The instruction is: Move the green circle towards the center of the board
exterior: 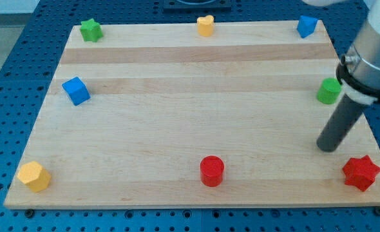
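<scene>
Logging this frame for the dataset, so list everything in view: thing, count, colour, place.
green star: 1, green, top left corner
yellow heart: 1, yellow, top edge, middle
blue block: 1, blue, top right corner
blue cube: 1, blue, left side
green circle: 1, green, right edge
yellow hexagon: 1, yellow, bottom left corner
red circle: 1, red, bottom edge, middle
red star: 1, red, bottom right corner
board: 1, pale wood
my tip: 1, dark, below the green circle, apart from it
</scene>
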Robot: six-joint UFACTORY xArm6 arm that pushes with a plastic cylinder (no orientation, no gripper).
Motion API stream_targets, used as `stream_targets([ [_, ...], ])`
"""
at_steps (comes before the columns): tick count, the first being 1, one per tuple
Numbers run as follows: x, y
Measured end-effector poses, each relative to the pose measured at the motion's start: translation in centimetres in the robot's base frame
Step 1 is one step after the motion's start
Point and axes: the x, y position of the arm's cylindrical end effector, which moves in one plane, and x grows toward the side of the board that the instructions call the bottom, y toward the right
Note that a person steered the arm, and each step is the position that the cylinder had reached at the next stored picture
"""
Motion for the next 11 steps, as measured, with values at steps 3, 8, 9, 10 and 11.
stream_targets([
  [3, -3.9, 8.0],
  [8, -10.4, 6.6],
  [9, -10.4, 3.2],
  [10, -10.4, 0.1],
  [11, -10.4, -2.8],
])
